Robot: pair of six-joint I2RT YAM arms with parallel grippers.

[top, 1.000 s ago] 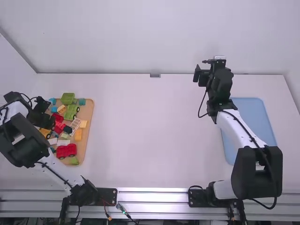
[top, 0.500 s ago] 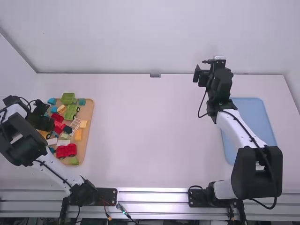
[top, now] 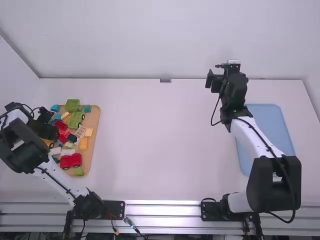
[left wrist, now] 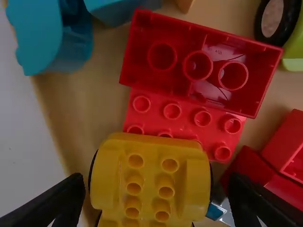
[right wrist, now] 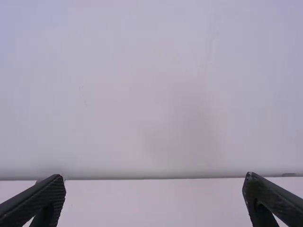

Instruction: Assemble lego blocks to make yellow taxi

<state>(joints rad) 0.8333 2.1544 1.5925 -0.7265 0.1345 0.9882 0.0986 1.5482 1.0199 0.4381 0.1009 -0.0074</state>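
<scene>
Has left tool (left wrist: 155,185) open astride yellow block (left wrist: 150,175); right tool (right wrist: 155,182) open, well apart from it. Should close across block's long axis.

One high view, two from the wrists.
The counter (top: 160,150) is looked down on from above and behind the arms (top: 250,137); from the left wrist, blocks (left wrist: 165,182) on a tray (top: 93,118) are faced closely; from the right, the back wall (top: 160,40). Tray and wall are shared with the high view.
</scene>
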